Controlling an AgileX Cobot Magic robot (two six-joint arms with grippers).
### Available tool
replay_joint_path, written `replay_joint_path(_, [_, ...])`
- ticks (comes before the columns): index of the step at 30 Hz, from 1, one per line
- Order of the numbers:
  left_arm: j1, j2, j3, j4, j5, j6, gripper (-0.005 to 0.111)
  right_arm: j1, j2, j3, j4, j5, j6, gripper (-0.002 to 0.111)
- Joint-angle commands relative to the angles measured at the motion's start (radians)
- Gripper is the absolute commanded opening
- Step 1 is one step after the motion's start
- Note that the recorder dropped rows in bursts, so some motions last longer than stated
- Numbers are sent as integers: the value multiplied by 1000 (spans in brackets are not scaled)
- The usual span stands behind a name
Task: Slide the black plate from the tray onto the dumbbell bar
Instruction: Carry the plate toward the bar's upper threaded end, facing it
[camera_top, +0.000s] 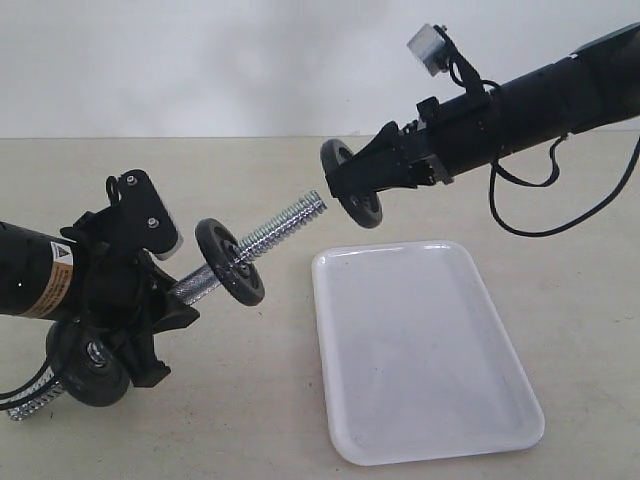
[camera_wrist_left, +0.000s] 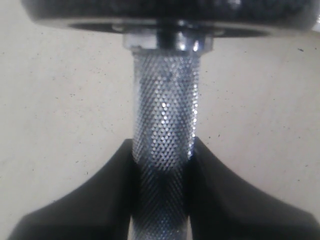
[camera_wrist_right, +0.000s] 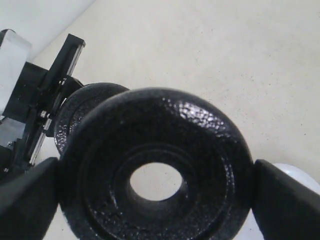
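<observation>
We see the right gripper (camera_wrist_right: 157, 200) clamped on the black plate (camera_wrist_right: 165, 125), with one finger pressed against each side of its rim. The disc hangs in the air, and only pale table shows through its centre hole. In the exterior view the plate is off the tray (camera_top: 420, 350). It is raised above the table (camera_top: 250, 420) just beyond the tray's far left corner, tilted and almost edge-on to the camera. The white tray lies flat toward the table's near right corner.

The left gripper (camera_top: 160, 300) is closed around the dumbbell bar (camera_top: 285, 222). The left wrist view shows both fingers pinching the bar's knurled middle. The bar slants up from the table's near left corner toward the middle. Its free threaded end points at the plate and is near it, but we see a clear gap between them.

A second disc (camera_top: 230, 262) sits on the bar between the left gripper and that threaded end. In the right wrist view it shows just behind the held plate. A third disc (camera_top: 90, 370) sits on the bar's low end on the other side of the gripper. A short stretch of thread pokes out past it by the table's left edge. We cannot tell whether that low end touches the table.
</observation>
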Motion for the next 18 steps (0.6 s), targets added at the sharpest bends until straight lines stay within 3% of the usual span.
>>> replay_joint_path(1, [-3, -50, -38, -37, -2, 9, 4, 2, -16, -11, 80, 34, -6, 0])
replay_joint_path(12, [-3, -50, -38, -43, -49, 43, 4, 2, -16, -11, 83, 34, -1, 0])
replay_joint_path(18, [-3, -50, -38, -198, -106, 194, 4, 2, -16, -11, 82, 34, 3, 0])
